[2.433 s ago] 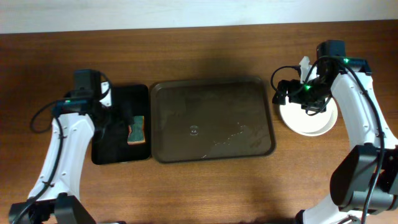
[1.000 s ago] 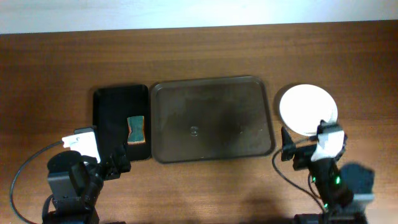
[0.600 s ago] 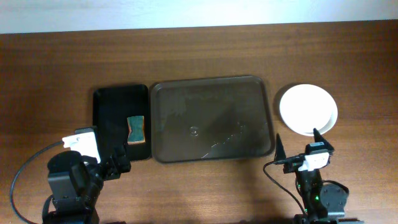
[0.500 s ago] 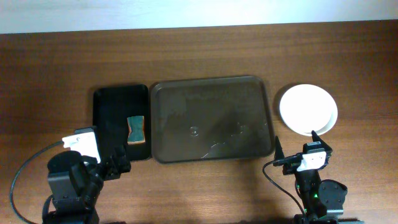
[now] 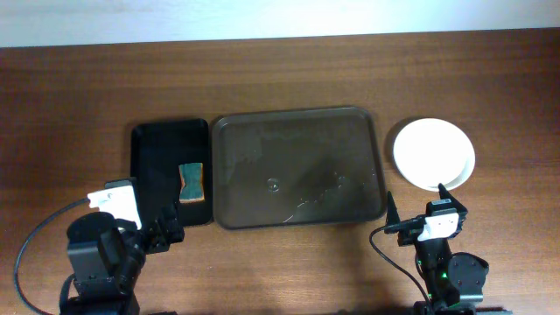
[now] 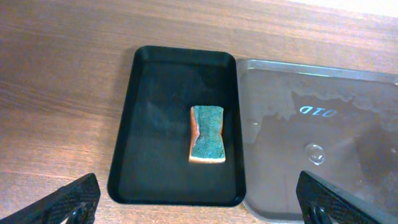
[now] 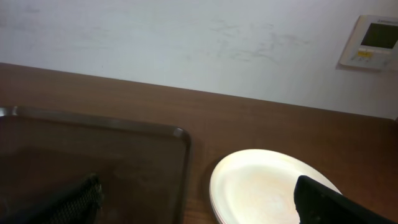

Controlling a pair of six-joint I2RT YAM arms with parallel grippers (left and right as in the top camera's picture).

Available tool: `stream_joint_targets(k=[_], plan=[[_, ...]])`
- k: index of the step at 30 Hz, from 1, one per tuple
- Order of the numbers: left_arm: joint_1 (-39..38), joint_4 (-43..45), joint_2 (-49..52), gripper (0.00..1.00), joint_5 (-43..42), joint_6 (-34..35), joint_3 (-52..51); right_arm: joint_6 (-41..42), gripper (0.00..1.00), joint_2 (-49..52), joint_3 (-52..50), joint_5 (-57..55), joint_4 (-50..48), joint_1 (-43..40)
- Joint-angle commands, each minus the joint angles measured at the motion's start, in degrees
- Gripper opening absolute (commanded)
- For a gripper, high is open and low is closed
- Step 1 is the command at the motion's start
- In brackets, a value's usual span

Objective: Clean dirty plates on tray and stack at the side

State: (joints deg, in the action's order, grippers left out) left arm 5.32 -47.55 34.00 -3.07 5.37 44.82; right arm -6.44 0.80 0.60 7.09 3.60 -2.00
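Note:
The dark brown tray (image 5: 297,118) lies mid-table with wet streaks and no plate on it. It also shows in the left wrist view (image 6: 323,143) and the right wrist view (image 7: 93,162). The white plates (image 5: 433,155) sit stacked on the table right of the tray, with a clean top face; the right wrist view (image 7: 267,183) shows them too. My left gripper (image 5: 164,227) (image 6: 202,205) is open and empty, near the front edge below the black tray. My right gripper (image 5: 418,201) (image 7: 199,202) is open and empty, just in front of the plates.
A smaller black tray (image 5: 157,140) (image 6: 155,93) lies left of the brown tray and holds a green-and-orange sponge (image 5: 192,182) (image 6: 208,134). A white wall with a small control panel (image 7: 373,40) stands behind the table.
Both arms have pulled back from the far side to the near table edge. The right gripper has come away from the plate stack. Nothing has moved in the last half second.

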Motion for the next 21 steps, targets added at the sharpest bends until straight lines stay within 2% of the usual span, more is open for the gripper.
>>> stream_joint_targets(k=[1, 3, 4, 6, 8, 11, 13, 15, 18, 21], plan=[[0.0, 0.0, -0.3, 0.99, -0.6, -0.5, -0.1, -0.4, 0.99, -0.6, -0.3, -0.3, 0.3, 0.5], [0.0, -0.1, -0.6, 0.99, -0.5, -0.5, -0.1, -0.4, 0.99, -0.6, -0.3, -0.3, 0.3, 0.5], [0.0, -0.5, -1.2, 0.99, 2.2, -0.6, -0.1, -0.4, 0.99, -0.6, -0.3, -0.3, 0.3, 0.5], [0.0, -0.7, -4.8, 0.99, 3.0, -0.6, -1.0, -0.4, 0.99, -0.6, -0.3, -0.3, 0.3, 0.5], [0.0, 2.5, -12.2, 0.99, 2.9, -0.5, -6.8, -0.4, 0.99, -0.6, -0.3, -0.3, 0.3, 0.5], [0.0, 12.2, -24.4, 1.0, 2.6, -0.5, -20.2, -0.4, 0.99, -0.6, -0.3, -0.3, 0.3, 0.5], [-0.2, 22.3, -30.3, 1.0, 2.6, -0.5, -28.8, -0.4, 0.99, -0.6, -0.3, -0.3, 0.3, 0.5], [-0.5, 31.3, -33.0, 0.99, 2.6, -0.5, -34.3, -0.4, 0.99, -0.6, -0.3, -0.3, 0.3, 0.5], [-1.2, 51.3, -33.7, 0.99, 2.6, -0.5, -44.6, -0.4, 0.99, -0.6, -0.3, -0.3, 0.3, 0.5], [-1.6, 47.5, -33.7, 0.99, 0.8, -6.1, -44.3, -0.4, 0.99, -0.6, -0.3, -0.3, 0.3, 0.5]])
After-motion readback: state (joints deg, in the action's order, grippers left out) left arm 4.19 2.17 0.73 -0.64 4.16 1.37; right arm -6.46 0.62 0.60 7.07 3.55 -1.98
